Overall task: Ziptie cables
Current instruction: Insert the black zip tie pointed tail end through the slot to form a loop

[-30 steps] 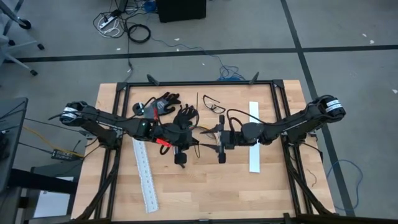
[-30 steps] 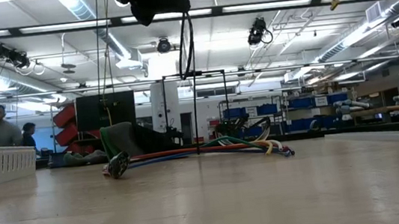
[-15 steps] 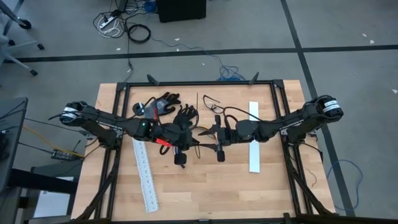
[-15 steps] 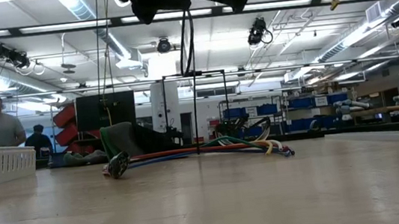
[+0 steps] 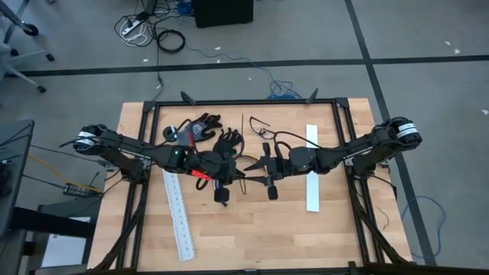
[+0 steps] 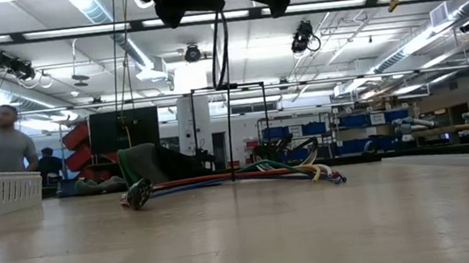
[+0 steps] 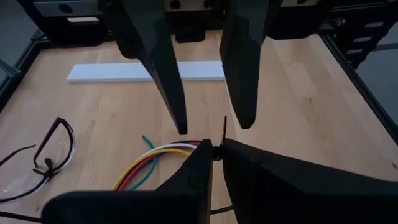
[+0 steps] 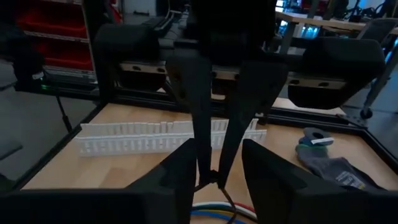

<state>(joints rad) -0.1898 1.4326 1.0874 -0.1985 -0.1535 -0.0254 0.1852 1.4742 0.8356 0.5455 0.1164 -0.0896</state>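
The cables [image 7: 152,163], thin yellow, white, red and green wires, lie on the wooden table [image 5: 252,229] under both grippers; in the low view the cables [image 6: 248,176] rest flat on the board. My left gripper [image 7: 216,151] hangs above them, shut on a thin black zip tie [image 7: 224,130]. My right gripper [image 7: 211,127] faces it from the table's right, open, with one finger on each side of the tie's upright tip and not touching it. From above, the two grippers [image 5: 243,163] meet at the table's middle. My left gripper pinches the zip tie between its two fingertips [image 7: 205,155]. A short free end [image 7: 224,124] sticks up past them. The fingers slant down from the table's left. The tie is held clear of the table, above the cables.
Two black gloves [image 5: 214,134] and safety glasses [image 5: 262,128] lie at the far side. A white slotted strip lies at the left [image 5: 177,214] and a plain white one at the right [image 5: 312,168]. A black frame [image 5: 244,103] rims the table. A person [image 6: 2,149] stands in the room behind.
My right gripper has moved a little toward the table's left, closing on my left gripper, and has rolled somewhat about its own line. My left gripper has held the zip tie still.
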